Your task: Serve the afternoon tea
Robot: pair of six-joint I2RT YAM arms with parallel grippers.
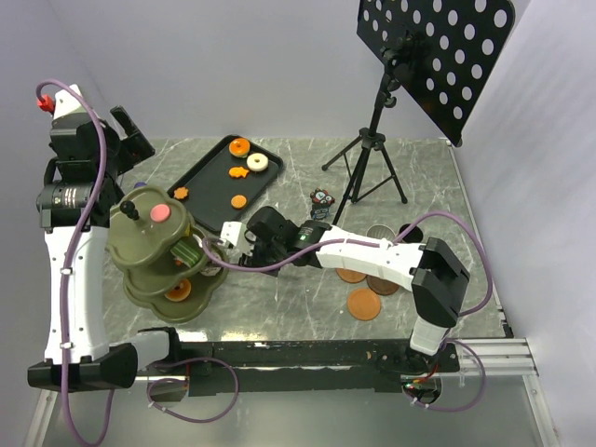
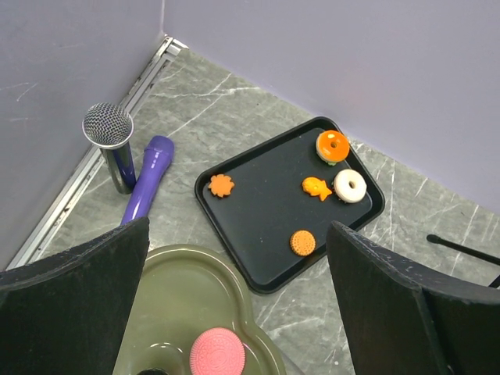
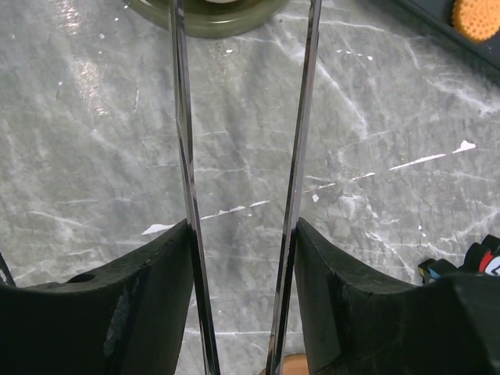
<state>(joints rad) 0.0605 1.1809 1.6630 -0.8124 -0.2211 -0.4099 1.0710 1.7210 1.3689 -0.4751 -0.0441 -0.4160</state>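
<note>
The left claw point(image 2: 238, 230) hangs released, fingers wide, over the olive tiered stand point(image 2: 176, 285). A pink pastry point(image 2: 217, 351) sits on its top tier at the frame's bottom edge. On the black tray point(image 2: 258, 207) at mid-frame lie an orange donut point(image 2: 333, 146), a white donut point(image 2: 349, 185), two orange cookies point(image 2: 222, 185) and an orange fish point(image 2: 317, 187), its long axis running left to right (head end unclear). The right claw point(image 3: 244, 234) is clenched on thin tongs point(image 3: 181, 156), whose long axis runs up the frame toward the stand. Several round discs lie at the top view's lower right.
</note>
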